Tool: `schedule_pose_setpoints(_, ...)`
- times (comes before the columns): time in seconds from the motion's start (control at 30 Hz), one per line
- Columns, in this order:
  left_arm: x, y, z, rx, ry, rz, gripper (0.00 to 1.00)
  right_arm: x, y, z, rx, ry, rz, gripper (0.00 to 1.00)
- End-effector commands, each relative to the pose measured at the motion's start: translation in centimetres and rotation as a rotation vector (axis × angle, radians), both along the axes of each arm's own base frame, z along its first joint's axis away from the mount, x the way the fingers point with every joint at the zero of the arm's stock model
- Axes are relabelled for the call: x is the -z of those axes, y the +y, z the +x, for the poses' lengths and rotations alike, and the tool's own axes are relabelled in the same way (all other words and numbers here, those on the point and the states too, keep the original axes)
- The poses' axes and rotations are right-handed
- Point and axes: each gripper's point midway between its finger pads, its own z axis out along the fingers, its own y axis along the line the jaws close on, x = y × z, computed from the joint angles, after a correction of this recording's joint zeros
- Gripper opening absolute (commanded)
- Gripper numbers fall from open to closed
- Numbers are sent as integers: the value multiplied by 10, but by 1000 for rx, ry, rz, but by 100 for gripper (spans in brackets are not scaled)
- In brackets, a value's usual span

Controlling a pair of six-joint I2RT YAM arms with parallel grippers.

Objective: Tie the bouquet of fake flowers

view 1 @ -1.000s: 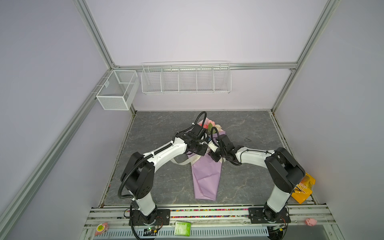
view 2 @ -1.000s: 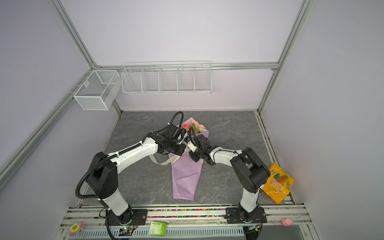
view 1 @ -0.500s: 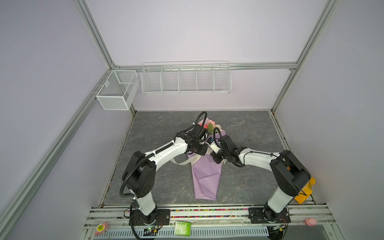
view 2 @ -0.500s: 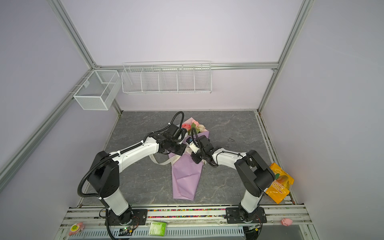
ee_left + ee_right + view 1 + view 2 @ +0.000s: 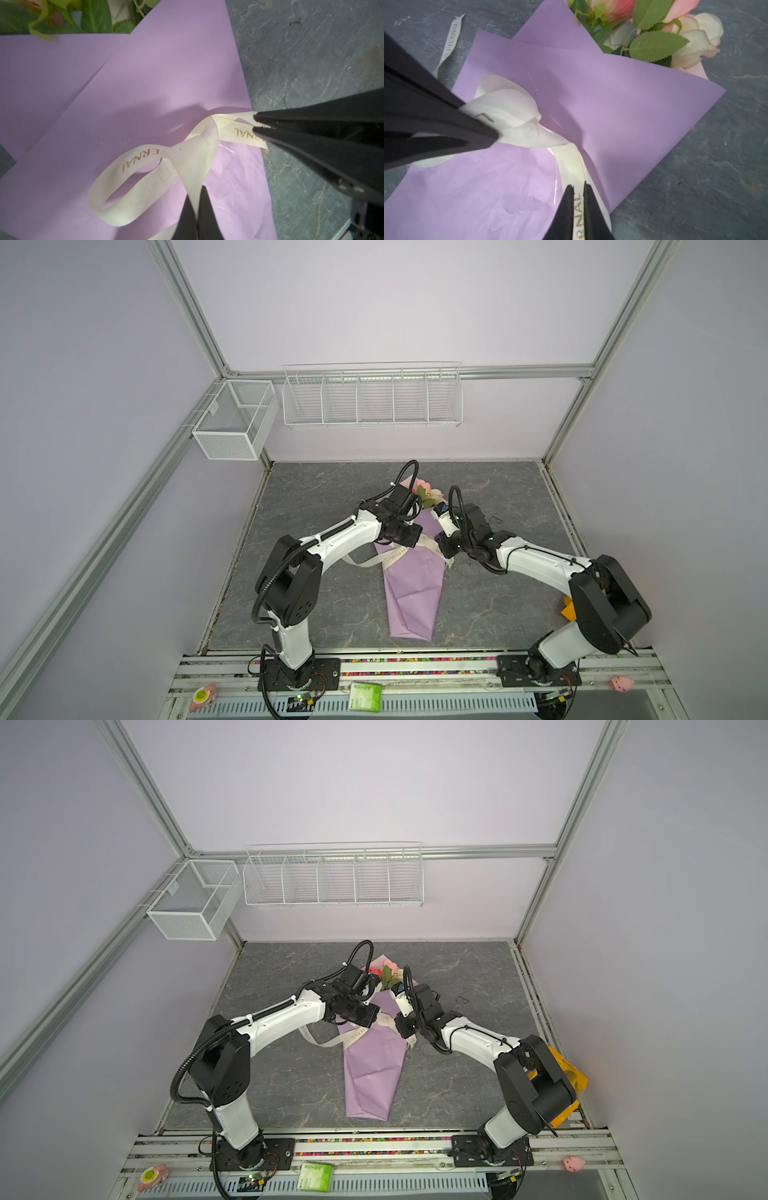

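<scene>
The bouquet of fake flowers (image 5: 428, 494) (image 5: 388, 972) lies mid-table, its stems rolled in lilac paper (image 5: 411, 593). Pink and cream roses with green leaves (image 5: 654, 41) stick out of the far end. A cream ribbon with gold letters (image 5: 187, 158) (image 5: 512, 112) is knotted across the paper. My left gripper (image 5: 196, 199) (image 5: 417, 544) is shut on the strand that rises from the knot. My right gripper (image 5: 578, 189) (image 5: 441, 549) clamps the opposite loop at the paper's edge. A thin slit between its fingers shows the lettering.
A loose ribbon tail (image 5: 365, 568) trails left of the paper. Wire baskets hang on the back wall (image 5: 372, 400) and the left frame (image 5: 232, 423). An orange packet (image 5: 569, 1077) lies behind my right arm. A small dark scrap (image 5: 494, 518) lies on the grey table (image 5: 332, 489).
My right arm has swung its elbow out to the right and its gripper has shifted slightly right on the ribbon. My left gripper has shifted slightly right.
</scene>
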Motion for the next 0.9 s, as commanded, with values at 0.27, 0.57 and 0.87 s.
schedule_pose_setpoints(0.27, -39, 7, 0, 0, -103, -45, 0, -15, 19, 4, -85, 88, 203, 51)
schedule_pose_setpoints(0.57, -37, 13, 0, -19, -93, -27, 0, -29, 32, 1, 58, 299, 437, 46)
schedule_pose_setpoints(0.87, -29, 13, 0, -25, -74, -13, 0, -29, 34, -30, 243, 307, 536, 35)
